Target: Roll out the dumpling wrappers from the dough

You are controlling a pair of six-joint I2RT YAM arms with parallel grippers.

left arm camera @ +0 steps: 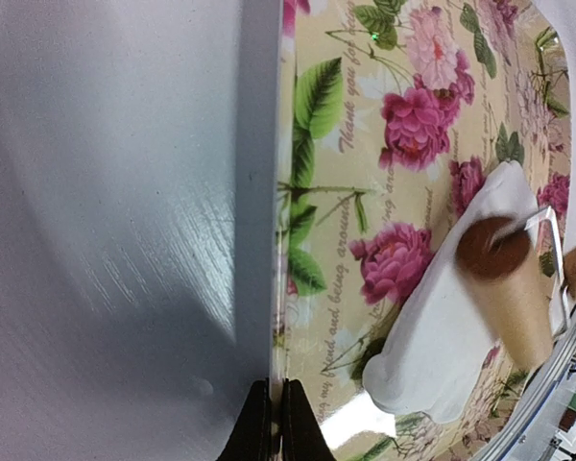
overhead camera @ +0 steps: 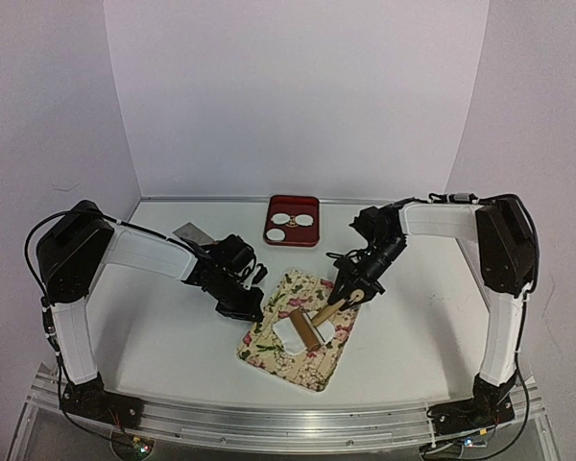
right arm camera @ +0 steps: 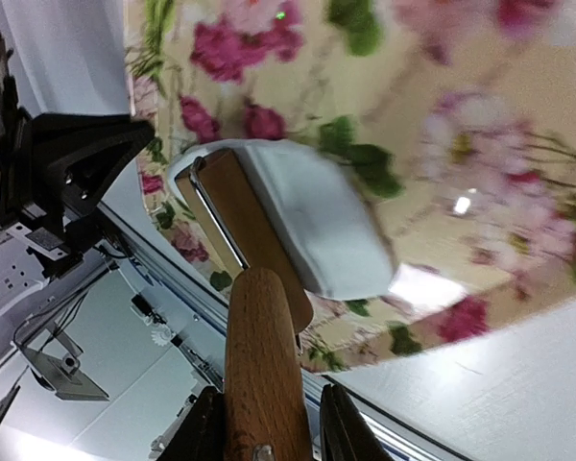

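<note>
Wooden rolling pin [overhead camera: 312, 322]: right fingers [right arm camera: 204, 427] clamp its handle; press evenly across dough [overhead camera: 290, 329].
Floral mat [overhead camera: 312, 370]: left fingers [left arm camera: 259, 432] closed at its edge, steadying.

Found both arms bent inward, left hand [left arm camera: 274, 427] shut and low, right hand [right arm camera: 266, 427] clamped on rolling pin [right arm camera: 252, 240].

The dough [overhead camera: 290, 329] is seen as a smooth white sheet, flattened, with a rounded outline. It is laid flat about the middle of the floral mat [overhead camera: 312, 370], slightly toward its left edge, and its middle is covered by a wooden roller [overhead camera: 308, 325] lying across it. Two dumpling wrappers [overhead camera: 282, 218], thin round white discs, are laid flat side by side in the red tray [overhead camera: 272, 223] across its middle. A third, smaller white patch near the near edge may be another.
</note>
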